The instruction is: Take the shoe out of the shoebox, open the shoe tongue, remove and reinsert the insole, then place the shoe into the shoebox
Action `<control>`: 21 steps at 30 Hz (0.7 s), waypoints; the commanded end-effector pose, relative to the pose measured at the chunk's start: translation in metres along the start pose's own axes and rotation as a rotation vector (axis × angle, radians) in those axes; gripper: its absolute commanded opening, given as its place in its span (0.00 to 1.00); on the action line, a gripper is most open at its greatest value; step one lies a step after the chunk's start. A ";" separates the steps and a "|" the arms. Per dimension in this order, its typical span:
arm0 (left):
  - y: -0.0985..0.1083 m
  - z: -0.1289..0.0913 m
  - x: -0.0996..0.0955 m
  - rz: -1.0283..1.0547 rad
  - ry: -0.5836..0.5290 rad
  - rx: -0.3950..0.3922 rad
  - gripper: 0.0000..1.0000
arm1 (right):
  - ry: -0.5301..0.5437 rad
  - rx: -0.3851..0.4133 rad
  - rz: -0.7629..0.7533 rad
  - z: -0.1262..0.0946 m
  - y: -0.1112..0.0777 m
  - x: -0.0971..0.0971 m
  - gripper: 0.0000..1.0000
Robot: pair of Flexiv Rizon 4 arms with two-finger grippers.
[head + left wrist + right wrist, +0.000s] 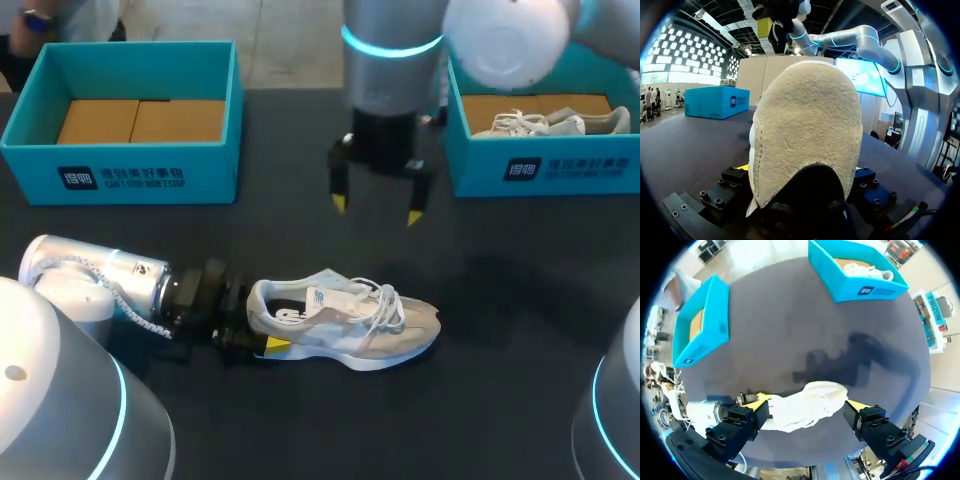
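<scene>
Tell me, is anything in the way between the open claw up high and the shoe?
Nothing visible. The right gripper hangs open above the shoe, with only air between. The left gripper holds its back end from the side, out of the way.

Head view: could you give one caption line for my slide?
The left gripper holds the shoe by its heel; the right gripper hangs open above.

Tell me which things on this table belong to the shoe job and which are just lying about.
Job: white and beige lace-up sneaker, heel gripped by the left gripper; open right gripper above it; empty teal cardboard shoebox, probably its box.
Lying about: second teal shoebox holding another pale sneaker.
</scene>
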State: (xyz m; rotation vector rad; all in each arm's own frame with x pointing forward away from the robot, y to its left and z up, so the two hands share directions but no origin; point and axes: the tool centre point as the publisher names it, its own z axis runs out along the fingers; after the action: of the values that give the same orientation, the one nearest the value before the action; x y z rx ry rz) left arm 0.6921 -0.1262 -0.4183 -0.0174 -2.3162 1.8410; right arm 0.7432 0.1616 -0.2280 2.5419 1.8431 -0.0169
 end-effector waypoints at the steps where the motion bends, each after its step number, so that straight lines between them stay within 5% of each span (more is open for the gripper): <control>1: 0.003 0.000 -0.002 -0.001 -0.001 -0.001 0.00 | -0.020 -0.011 0.020 0.014 -0.018 0.025 1.00; 7: 0.003 0.000 -0.002 -0.001 -0.001 -0.001 0.00 | -0.009 -0.005 -0.029 0.020 -0.043 0.038 1.00; 21: 0.003 0.000 -0.002 -0.001 -0.001 -0.001 0.00 | -0.012 -0.020 -0.039 0.027 -0.047 0.045 1.00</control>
State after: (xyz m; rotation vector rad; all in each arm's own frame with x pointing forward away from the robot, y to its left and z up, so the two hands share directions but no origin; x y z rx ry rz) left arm 0.6921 -0.1262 -0.4183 -0.0173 -2.3164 1.8409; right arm 0.7198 0.2049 -0.2483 2.4367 1.9880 -0.0209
